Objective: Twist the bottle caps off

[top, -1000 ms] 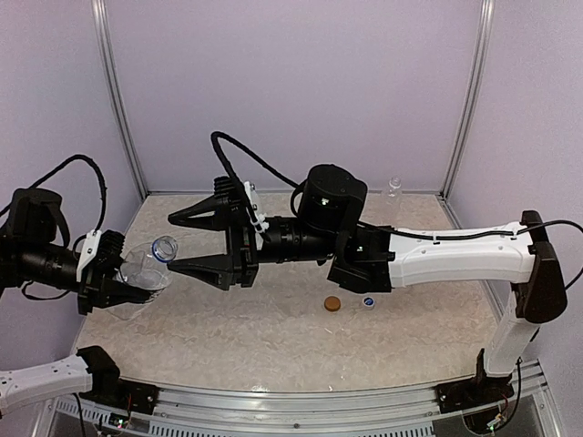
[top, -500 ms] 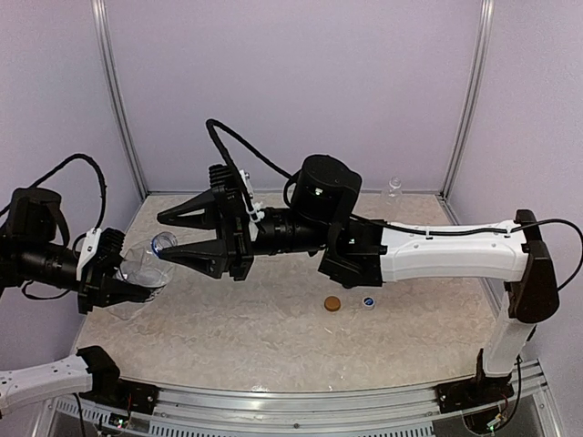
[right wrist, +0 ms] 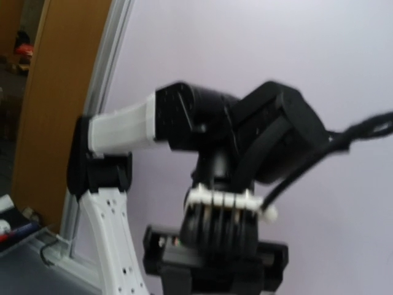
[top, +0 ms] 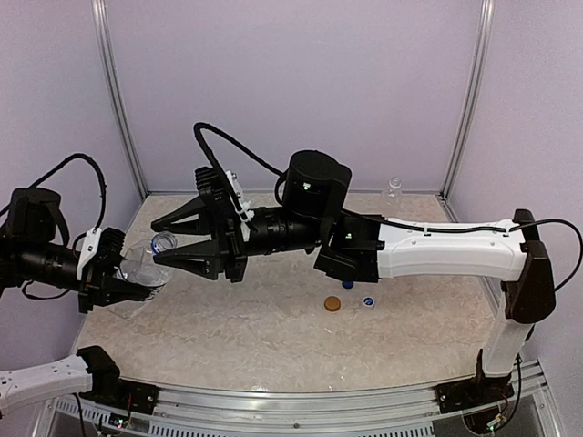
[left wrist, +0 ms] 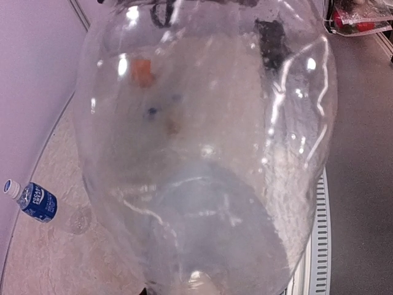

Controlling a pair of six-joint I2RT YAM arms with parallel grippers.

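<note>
My left gripper [top: 118,284] is shut on a clear unlabelled bottle [top: 141,269] and holds it tilted above the table's left side, neck pointing right. Its blue cap [top: 164,241] is on the neck. My right gripper [top: 156,243] is open, its two fingers above and below the cap, apart from it. The bottle's body [left wrist: 202,153] fills the left wrist view and hides the left fingers. The right wrist view shows the left arm [right wrist: 215,153] against the wall. An orange-brown cap [top: 332,303] and a blue cap [top: 369,301] lie loose on the table.
A small clear bottle [top: 393,187] stands at the back right corner. A blue-labelled bottle [left wrist: 37,201] stands on the table by the back wall. Another blue cap [top: 348,284] peeks out under the right arm. Walls close in the table on three sides.
My right gripper has moved left and a little up, from short of the bottle to having its open fingers either side of the cap. The left gripper and bottle have held still.
</note>
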